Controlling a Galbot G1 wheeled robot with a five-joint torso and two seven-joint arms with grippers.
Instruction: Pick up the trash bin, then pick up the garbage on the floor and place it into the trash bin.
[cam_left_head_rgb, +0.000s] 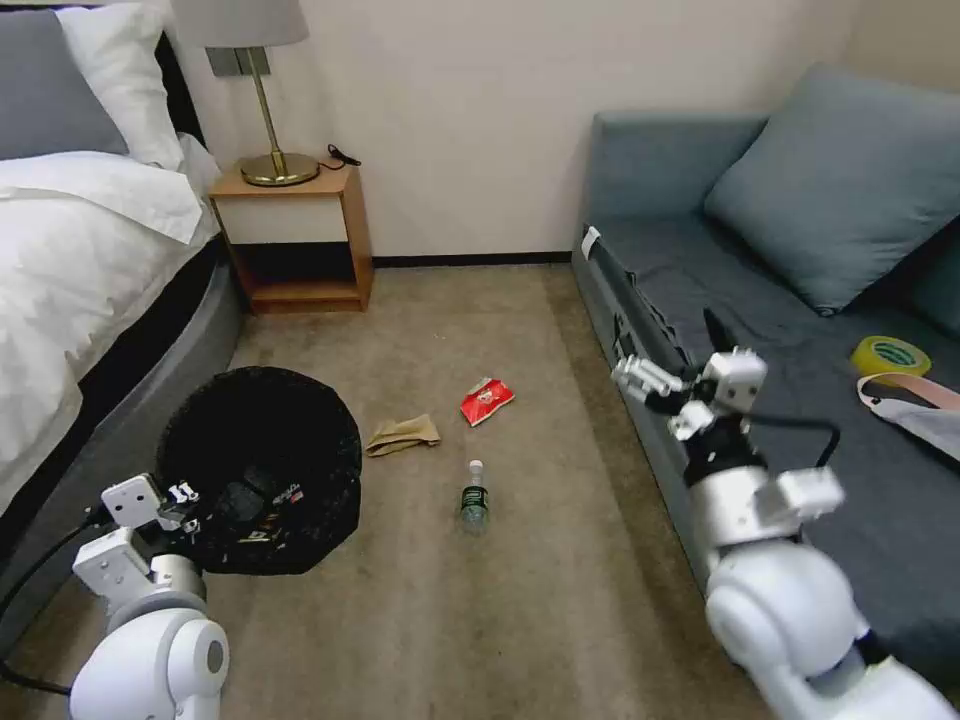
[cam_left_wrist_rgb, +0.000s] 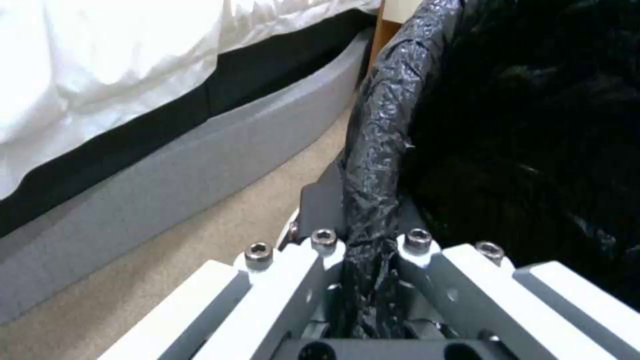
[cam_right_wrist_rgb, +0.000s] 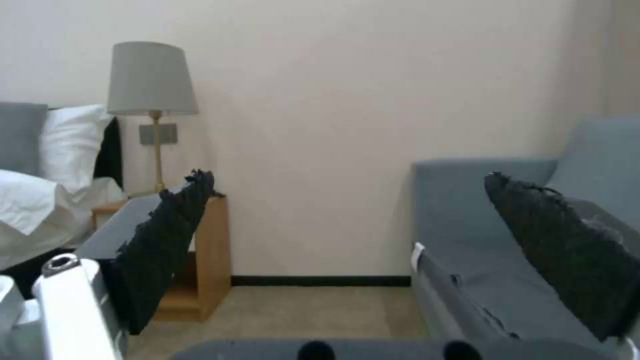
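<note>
I am holding the round trash bin lined with crinkly black plastic bag (cam_left_head_rgb: 265, 465) at the near left of the beige carpet (cam_left_head_rgb: 560, 600), just beside the grey base of the bed (cam_left_head_rgb: 120, 420). My left gripper (cam_left_head_rgb: 185, 505) is clamping on the bin's near rim; in the left wrist view its fingers (cam_left_wrist_rgb: 320, 205) are pinching the bag-covered rim (cam_left_wrist_rgb: 380, 150) between them. My right gripper (cam_left_head_rgb: 660, 395) is hanging raised over the near edge of the grey-blue sofa (cam_left_head_rgb: 800, 400), its jaws spread wide and holding nothing. The garbage is lying on the carpet right of the bin: a crumpled brown paper bag (cam_left_head_rgb: 402, 435) nearest it, a red snack packet (cam_left_head_rgb: 487, 400) farther right, and a small clear bottle with a green label (cam_left_head_rgb: 474, 497) nearer to me, all apart from each other
</note>
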